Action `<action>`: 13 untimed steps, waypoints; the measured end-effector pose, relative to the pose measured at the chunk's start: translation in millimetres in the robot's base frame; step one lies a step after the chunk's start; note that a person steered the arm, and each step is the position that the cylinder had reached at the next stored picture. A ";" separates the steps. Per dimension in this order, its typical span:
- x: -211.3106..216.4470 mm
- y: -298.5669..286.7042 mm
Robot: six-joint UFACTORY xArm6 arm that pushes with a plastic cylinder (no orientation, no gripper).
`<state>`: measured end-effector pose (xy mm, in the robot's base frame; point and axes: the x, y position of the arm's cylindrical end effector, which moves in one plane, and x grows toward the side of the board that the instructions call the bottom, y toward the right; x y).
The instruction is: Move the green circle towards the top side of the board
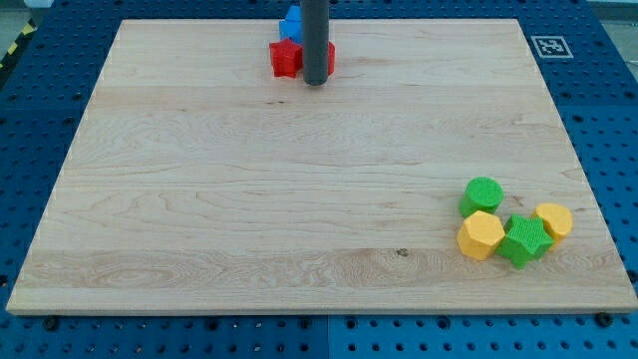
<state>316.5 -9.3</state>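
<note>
You've got a pale wooden board (299,189) on a blue perforated table (608,120), with a small square marker tag (547,46) at the board's far right corner. The green round plastic block (482,194) sits near right, ribbed on top, touching a yellow hexagonal block (481,235); a green star-shaped block (524,240) and a second yellow block (553,220) sit beside them. No jaws here: my tip (316,82) is a bare rod, far centre, against a red block (287,58) and a blue block (292,24) behind it, well apart from the green circle.
</note>
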 end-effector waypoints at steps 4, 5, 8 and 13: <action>123.3 238.5; 169.9 341.8; 291.5 284.7; 261.5 221.2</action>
<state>578.0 212.0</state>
